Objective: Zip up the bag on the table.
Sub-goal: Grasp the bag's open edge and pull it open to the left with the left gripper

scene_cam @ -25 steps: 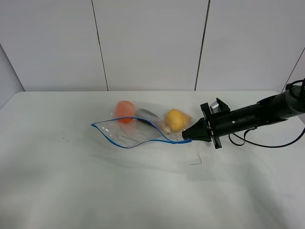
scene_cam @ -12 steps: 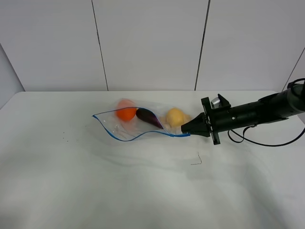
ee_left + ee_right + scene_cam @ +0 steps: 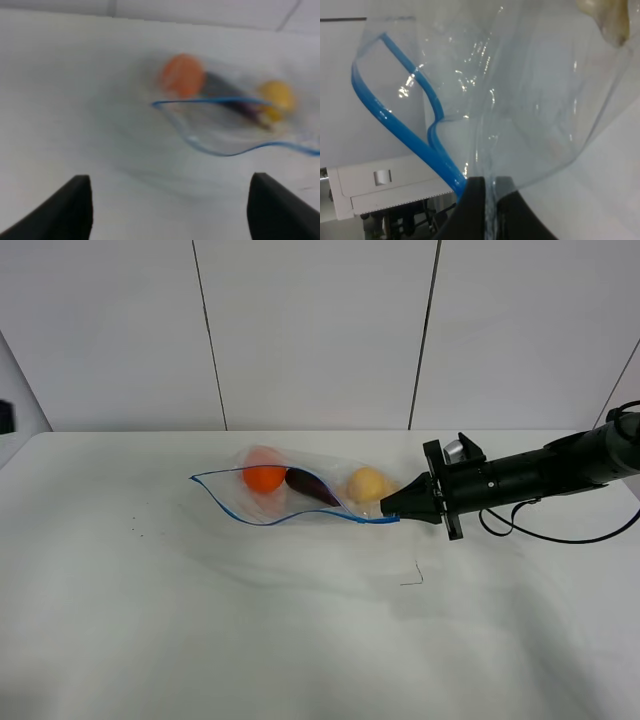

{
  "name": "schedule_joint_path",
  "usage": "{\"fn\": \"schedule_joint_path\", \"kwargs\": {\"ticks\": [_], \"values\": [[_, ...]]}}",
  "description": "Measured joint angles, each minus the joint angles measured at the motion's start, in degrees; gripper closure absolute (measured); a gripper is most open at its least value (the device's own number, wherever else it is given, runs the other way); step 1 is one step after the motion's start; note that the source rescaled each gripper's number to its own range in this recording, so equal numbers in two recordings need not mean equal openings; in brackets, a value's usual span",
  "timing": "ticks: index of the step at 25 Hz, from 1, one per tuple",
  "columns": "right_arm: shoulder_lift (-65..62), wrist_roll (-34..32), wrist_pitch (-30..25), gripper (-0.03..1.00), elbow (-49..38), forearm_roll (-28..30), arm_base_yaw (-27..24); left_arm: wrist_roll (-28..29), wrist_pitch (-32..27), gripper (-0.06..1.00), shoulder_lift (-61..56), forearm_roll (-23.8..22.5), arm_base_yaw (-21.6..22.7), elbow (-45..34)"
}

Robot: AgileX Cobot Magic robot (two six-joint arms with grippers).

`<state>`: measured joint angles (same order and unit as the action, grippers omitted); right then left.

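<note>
Two grippers differed: the right gripper (image 3: pixel 393 514) pinched one end of the bag (image 3: pixel 290 502), which lay mid-way across the table (image 3: pixel 200 630), its held end shifted slightly toward the back wall since earlier, while the left gripper (image 3: pixel 169 177) was spread wide, holding nothing.

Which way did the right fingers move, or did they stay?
Yes. The right fingers went slightly toward the back wall, away from the dark mark.

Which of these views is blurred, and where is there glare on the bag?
Left wrist view: blurred throughout; the bag and the orange inside it have smeared edges. Right wrist view: sharp up close, with small bright glints on the clear plastic beside the blue zipper strip. Exterior high view: crisp and evenly lit, with no strong glare on the bag.
</note>
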<state>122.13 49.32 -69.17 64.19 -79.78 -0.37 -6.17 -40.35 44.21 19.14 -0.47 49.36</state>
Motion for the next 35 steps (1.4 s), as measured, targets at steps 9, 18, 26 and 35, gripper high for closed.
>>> {"fn": "schedule_joint_path", "kwargs": {"ticks": [9, 18, 26, 35], "values": [[0.0, 0.0, 0.0, 0.97, 0.0, 0.0, 0.0, -9.0, 4.7, -0.06, 21.7, 28.7, -5.8, -1.9], [0.0, 0.0, 0.0, 0.97, 0.0, 0.0, 0.0, -9.8, 28.4, -0.06, 34.2, 44.2, -29.2, -8.5], [0.0, 0.0, 0.0, 0.97, 0.0, 0.0, 0.0, -9.7, 36.0, -0.06, 47.8, 54.1, -38.1, -1.7], [0.0, 0.0, 0.0, 0.97, 0.0, 0.0, 0.0, -9.2, 39.7, -0.06, 58.2, 66.0, -41.3, 6.6]]}}
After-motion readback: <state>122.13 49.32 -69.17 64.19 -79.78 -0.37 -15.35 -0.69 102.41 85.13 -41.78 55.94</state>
